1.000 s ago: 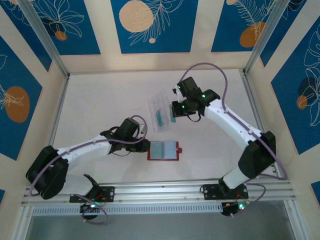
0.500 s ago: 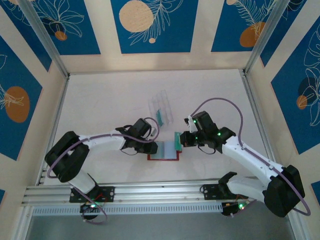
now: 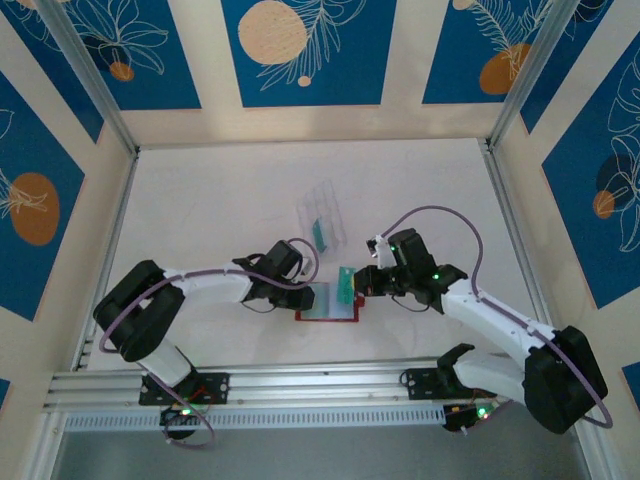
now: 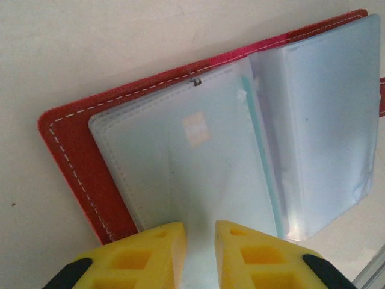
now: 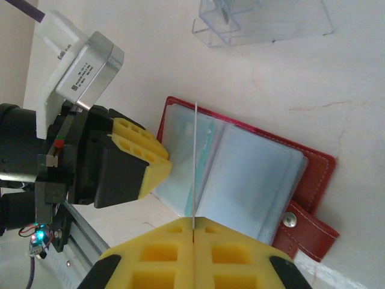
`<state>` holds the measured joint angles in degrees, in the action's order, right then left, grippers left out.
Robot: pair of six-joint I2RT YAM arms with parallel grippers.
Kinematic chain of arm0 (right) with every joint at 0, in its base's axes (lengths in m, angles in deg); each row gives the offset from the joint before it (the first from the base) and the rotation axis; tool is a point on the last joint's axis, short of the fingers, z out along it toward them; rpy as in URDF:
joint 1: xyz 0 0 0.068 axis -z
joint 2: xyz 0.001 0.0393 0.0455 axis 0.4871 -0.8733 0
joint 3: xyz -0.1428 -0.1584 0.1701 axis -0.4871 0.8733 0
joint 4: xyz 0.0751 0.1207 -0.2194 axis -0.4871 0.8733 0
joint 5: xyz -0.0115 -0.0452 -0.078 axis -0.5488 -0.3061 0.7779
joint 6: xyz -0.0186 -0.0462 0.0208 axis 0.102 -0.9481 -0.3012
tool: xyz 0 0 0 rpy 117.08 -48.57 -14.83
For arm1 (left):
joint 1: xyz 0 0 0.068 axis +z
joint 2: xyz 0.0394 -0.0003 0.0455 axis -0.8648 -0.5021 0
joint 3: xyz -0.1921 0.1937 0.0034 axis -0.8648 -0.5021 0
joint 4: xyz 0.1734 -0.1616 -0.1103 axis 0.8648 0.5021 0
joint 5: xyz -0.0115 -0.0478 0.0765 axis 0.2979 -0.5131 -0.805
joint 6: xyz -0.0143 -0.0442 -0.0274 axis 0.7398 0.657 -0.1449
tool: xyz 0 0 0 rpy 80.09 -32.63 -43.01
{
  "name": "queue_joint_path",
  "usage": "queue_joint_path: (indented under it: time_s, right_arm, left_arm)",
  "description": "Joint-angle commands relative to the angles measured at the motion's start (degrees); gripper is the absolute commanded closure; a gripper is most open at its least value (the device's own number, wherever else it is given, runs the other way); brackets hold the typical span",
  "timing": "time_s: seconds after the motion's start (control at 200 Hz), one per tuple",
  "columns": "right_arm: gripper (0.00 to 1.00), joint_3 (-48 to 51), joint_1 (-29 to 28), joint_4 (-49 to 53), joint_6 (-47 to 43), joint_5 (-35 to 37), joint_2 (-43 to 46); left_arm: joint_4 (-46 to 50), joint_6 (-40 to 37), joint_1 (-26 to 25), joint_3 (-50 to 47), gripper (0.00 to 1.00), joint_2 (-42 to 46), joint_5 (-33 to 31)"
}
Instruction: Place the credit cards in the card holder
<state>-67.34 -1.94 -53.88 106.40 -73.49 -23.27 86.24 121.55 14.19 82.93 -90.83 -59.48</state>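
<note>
Risk notes. Left fingers narrow, parted at sleeve edge of open card holder flat on counter: slip would let pocket close. Credit card edge-on above pockets, clamped in closed right fingers: off-angle descent could jam on sleeve lip or drag card holder.

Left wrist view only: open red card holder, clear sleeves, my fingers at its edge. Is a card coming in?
Observer: Yes. The right gripper is shut on a teal credit card, held over the open card holder.
Operator: Lined up where?
Observer: In the right wrist view its edge runs near the middle fold, beside the left gripper.
Operator: More cards to go?
Observer: Another teal card shows at the near end of the clear case.
</note>
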Motion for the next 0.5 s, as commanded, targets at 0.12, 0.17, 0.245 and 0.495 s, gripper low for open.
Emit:
queue_joint_path:
  time_s: [0.12,0.17,0.245,0.495]
  right_arm:
    - [1.00,1.36,0.07,-7.23,2.16,-5.33,-5.70]
    - [1.00,1.53,0.09,-8.41,2.30,-6.03,-6.84]
    - [1.00,1.56,-0.08,-9.60,2.33,-6.59,-8.92]
    - [1.00,1.98,-0.19,-15.05,4.05,-9.16,-14.48]
  left_arm:
    - [1.60,0.49,-0.52,-3.53,0.78,-0.72,-2.79]
    - [1.44,0.63,-0.54,-3.81,0.78,-0.50,-2.84]
    - [1.31,0.72,-0.51,-3.97,0.78,-0.71,-2.77]
    - [0.41,1.09,-0.49,-4.27,0.78,-1.12,-2.40]
